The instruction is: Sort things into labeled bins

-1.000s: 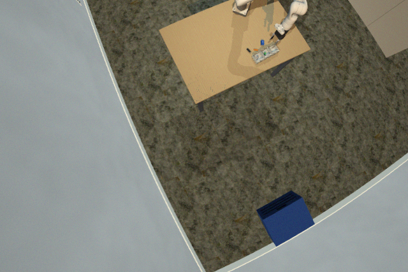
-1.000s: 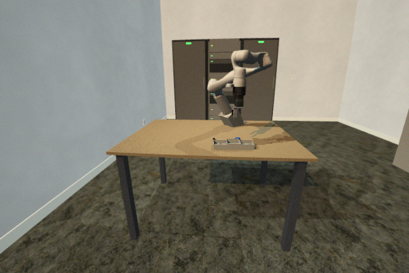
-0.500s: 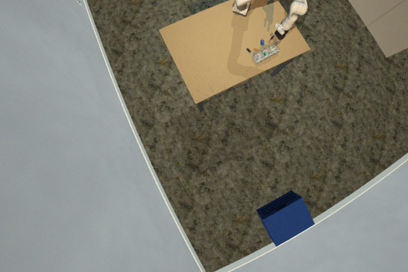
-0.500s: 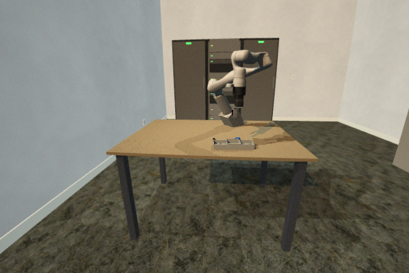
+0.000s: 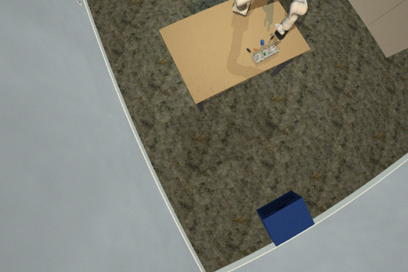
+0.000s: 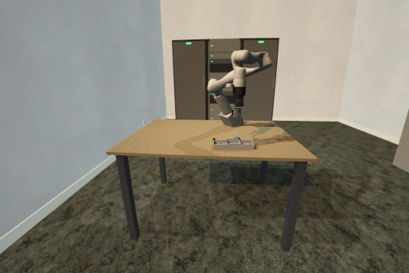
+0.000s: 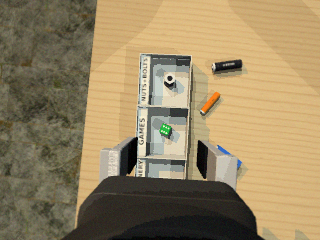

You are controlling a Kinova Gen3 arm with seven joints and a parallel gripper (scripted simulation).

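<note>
A row of three grey bins (image 5: 273,52) (image 6: 231,147) stands near the table's edge. In the wrist view, the NUTS+BOLTS bin (image 7: 146,80) holds a silver nut (image 7: 170,80). The GAMES bin (image 7: 142,131) holds a green die (image 7: 166,130) (image 5: 264,53). The third bin (image 7: 142,170) is mostly hidden under my gripper; its label ends in "ERY". A black battery (image 7: 227,65) (image 5: 248,50) and an orange stick (image 7: 210,103) (image 5: 255,49) lie on the table beside the bins. A blue thing (image 7: 231,153) (image 5: 262,42) (image 6: 237,138) lies partly behind my right finger. My gripper (image 7: 167,151) (image 5: 275,36) (image 6: 235,111) is open and empty, above the third bin.
The wooden table (image 5: 204,48) (image 6: 158,137) (image 7: 280,150) has its edge just left of the bins in the wrist view, with the floor (image 7: 45,100) beyond. The arm's base (image 5: 241,8) stands at the table's far side. A blue crate (image 5: 285,218) sits on the floor far away.
</note>
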